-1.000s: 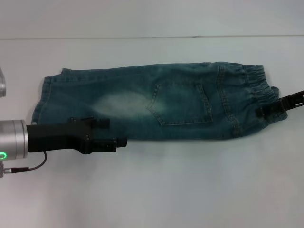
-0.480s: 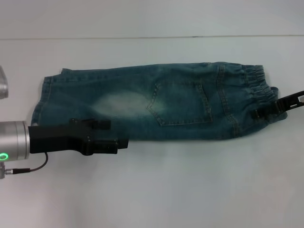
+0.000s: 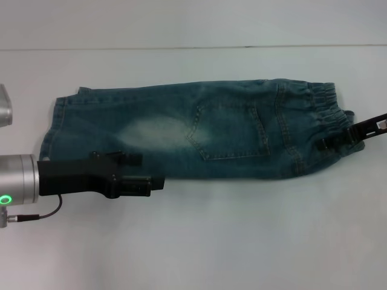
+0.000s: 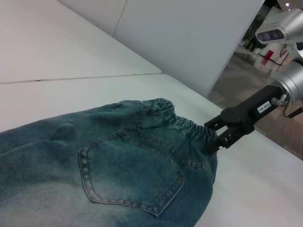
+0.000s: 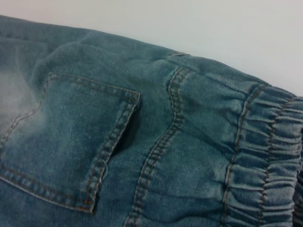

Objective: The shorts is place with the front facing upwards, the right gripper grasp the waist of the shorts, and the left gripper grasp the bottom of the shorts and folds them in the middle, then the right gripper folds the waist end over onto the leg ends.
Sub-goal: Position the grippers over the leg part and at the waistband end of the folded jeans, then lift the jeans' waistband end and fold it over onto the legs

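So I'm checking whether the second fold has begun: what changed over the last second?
Very little. The right claw, at the waist, shifted slightly inward. The left claw stayed put over the near edge of the shorts. The shorts stayed flat, already folded lengthwise.

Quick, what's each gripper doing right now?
Left gripper: open, low over the shorts' near edge.
Right gripper: shut on the waist.

I see open table [image 3: 242, 241] on every side of the shorts [image 3: 193, 130]; the left gripper [image 3: 148, 172] overlaps their near edge, and the right one their waist.
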Robot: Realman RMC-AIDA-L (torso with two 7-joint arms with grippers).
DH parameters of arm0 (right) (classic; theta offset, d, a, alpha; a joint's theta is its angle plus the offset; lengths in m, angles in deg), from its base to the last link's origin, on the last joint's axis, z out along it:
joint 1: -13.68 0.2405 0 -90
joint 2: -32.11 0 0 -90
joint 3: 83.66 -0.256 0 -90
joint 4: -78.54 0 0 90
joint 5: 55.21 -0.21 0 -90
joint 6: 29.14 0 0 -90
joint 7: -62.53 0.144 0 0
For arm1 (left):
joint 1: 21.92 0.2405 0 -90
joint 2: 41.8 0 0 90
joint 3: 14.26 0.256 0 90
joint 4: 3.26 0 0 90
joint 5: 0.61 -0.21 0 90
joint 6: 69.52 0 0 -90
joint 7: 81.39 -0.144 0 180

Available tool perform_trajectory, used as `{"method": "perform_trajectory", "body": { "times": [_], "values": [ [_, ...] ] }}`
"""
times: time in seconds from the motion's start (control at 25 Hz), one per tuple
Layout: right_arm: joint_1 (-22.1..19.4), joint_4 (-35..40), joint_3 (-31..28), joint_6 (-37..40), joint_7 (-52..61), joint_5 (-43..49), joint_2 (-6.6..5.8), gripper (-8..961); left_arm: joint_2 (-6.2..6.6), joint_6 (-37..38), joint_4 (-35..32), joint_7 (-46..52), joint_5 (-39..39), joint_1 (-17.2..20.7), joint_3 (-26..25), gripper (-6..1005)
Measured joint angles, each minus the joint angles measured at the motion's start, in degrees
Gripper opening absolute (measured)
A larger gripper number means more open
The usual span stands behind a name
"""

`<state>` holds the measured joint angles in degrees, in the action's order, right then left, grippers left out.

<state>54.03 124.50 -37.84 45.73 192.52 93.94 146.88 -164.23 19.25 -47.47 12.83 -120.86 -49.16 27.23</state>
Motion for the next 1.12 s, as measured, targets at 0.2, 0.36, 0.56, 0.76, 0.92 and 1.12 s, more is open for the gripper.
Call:
{"method": "perform_trajectory", "body": {
  "times": [0.2,0.36,0.56,0.76,0.92,1.12],
  "values": [
    [-0.1,0.1,-0.2,-0.7,-1.0,-0.1,0.17,809,0.00,-0.1,0.0,0.0,0.0,0.0,-0.1,934],
    [-0.2,0.1,-0.4,-0.8,-2.0,-0.4,0.19,796,0.00,-0.1,0.0,-0.1,0.0,0.0,-0.2,933],
    [-0.2,0.2,-0.1,-0.8,-2.3,-0.4,0.20,549,-0.02,-0.5,0.0,-0.1,0.1,0.0,-0.2,931],
    [-0.2,0.2,-0.1,-0.6,-2.8,-0.4,0.30,296,-0.30,-0.9,0.0,-0.3,0.5,-0.4,-0.4,929],
    [-0.1,0.2,0.0,-0.5,-2.9,-0.4,0.29,176,-0.83,-1.8,-0.1,-1.0,1.7,-0.8,-0.5,928],
    [-0.1,0.2,-0.2,-0.3,-2.9,-0.5,0.21,108,-1.43,-4.6,2.1,-5.1,6.8,-1.6,-0.5,926]
  ]
}}
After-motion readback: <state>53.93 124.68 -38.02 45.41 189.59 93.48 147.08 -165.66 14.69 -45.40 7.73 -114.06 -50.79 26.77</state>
